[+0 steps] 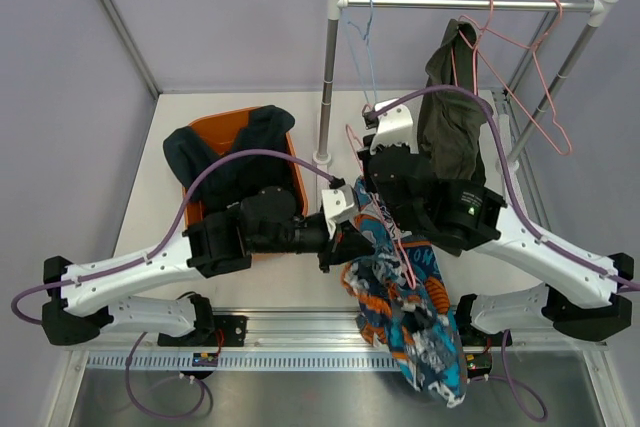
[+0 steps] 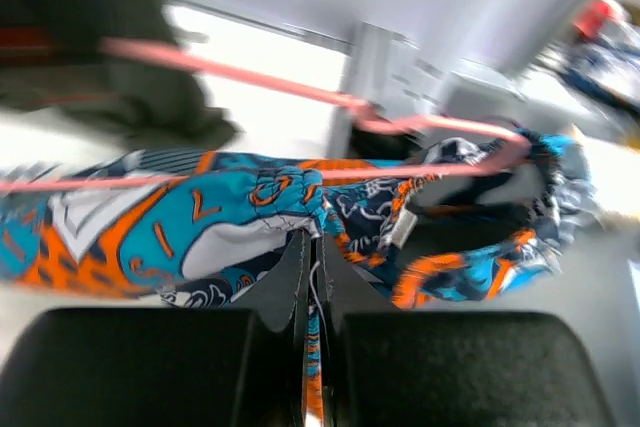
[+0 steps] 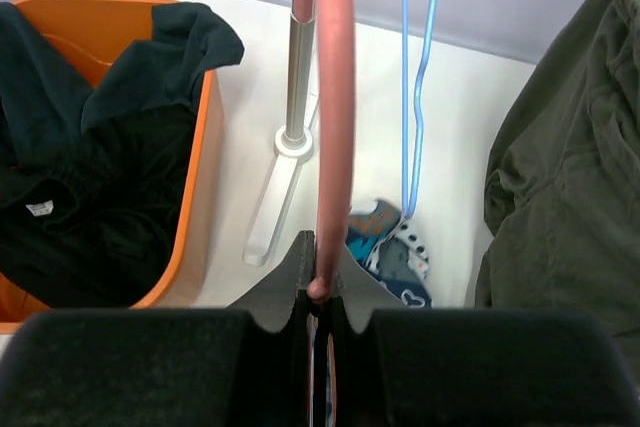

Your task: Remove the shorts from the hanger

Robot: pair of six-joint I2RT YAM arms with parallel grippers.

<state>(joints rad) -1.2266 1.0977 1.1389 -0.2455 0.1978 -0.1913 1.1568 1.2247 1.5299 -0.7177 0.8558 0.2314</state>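
The blue-white-orange patterned shorts (image 1: 410, 312) hang on a pink hanger (image 1: 402, 247) held low between the arms and drape over the table's front edge. My left gripper (image 1: 345, 237) is shut on their fabric (image 2: 230, 212); cloth runs between the fingers. My right gripper (image 1: 365, 152) is shut on the pink hanger's rod (image 3: 333, 97). The olive green shorts (image 1: 452, 112) hang on another pink hanger (image 1: 520, 67) on the rail. Dark shorts (image 1: 235, 152) lie in the orange bin (image 1: 215, 127).
The metal rack's rail (image 1: 470, 4) spans the back right, its post (image 1: 327, 77) standing beside the bin. An empty light-blue hanger (image 1: 366, 37) hangs from the rail. The rack's base (image 3: 275, 202) lies near my right gripper.
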